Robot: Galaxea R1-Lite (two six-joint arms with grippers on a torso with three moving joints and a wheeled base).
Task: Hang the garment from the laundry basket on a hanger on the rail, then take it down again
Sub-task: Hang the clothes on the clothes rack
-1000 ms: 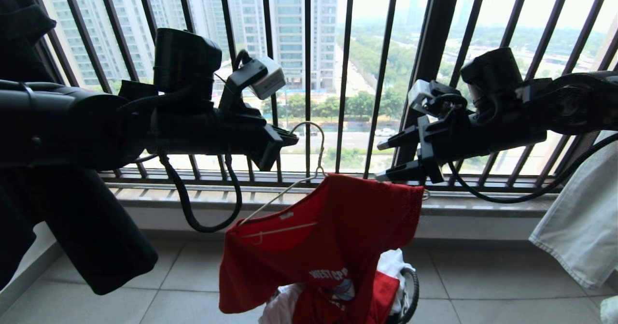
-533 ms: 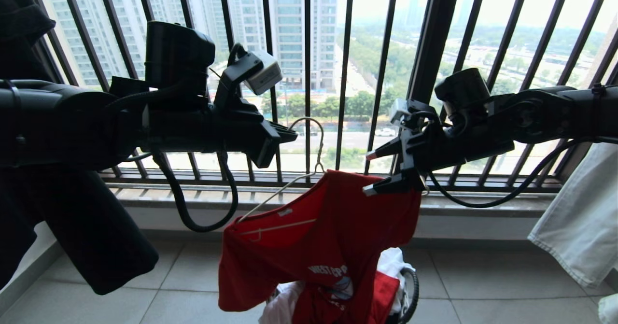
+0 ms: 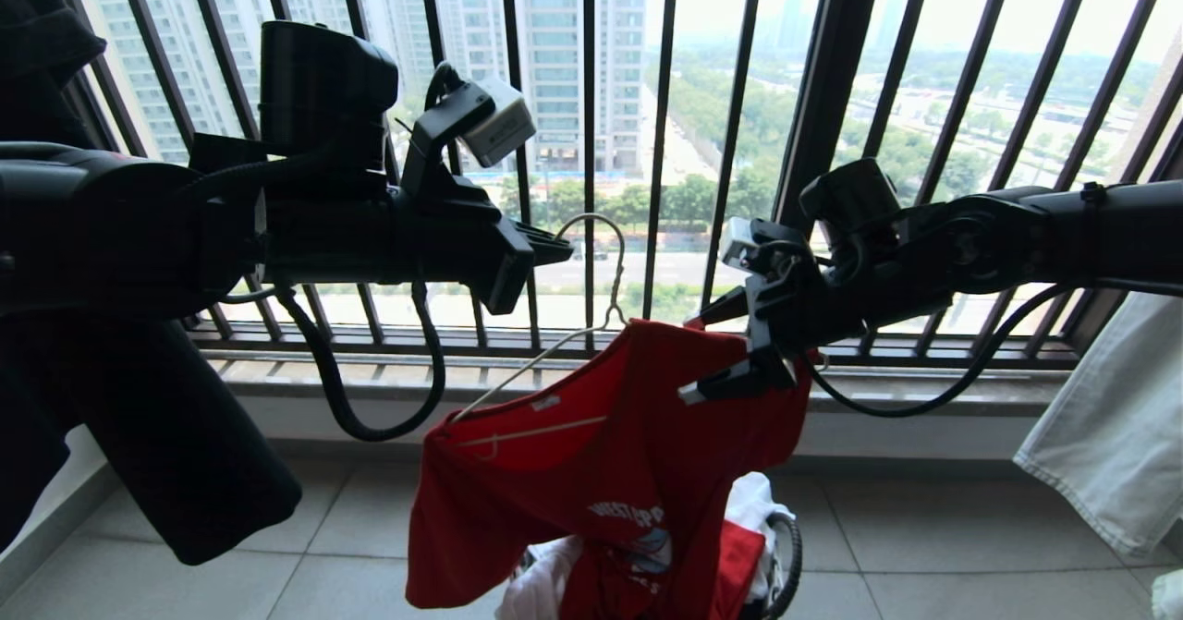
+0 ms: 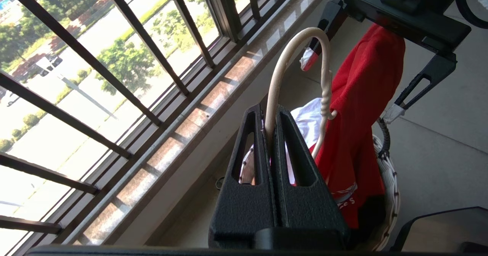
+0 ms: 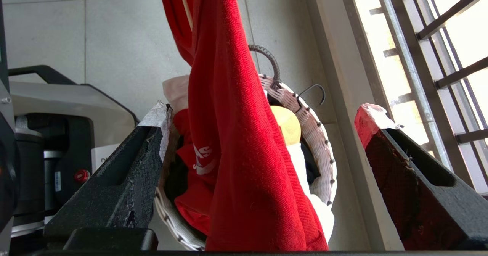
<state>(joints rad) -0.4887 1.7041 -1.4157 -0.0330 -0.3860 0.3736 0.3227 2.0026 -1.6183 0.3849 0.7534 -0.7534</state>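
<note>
Red garment (image 3: 638,454) is hanging on the cream hanger (image 3: 591,278) above the laundry basket (image 5: 305,111), whose hook the left gripper (image 4: 270,132) is clamping; the right gripper (image 5: 263,130) is straddling its shoulder, fingers spread wide.

Window railing (image 3: 661,139) close behind garment (image 3: 638,444)

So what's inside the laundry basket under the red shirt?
The laundry basket holds the red T-shirt's lower end, white cloth and something yellow; whatever lies deeper is covered.
</note>
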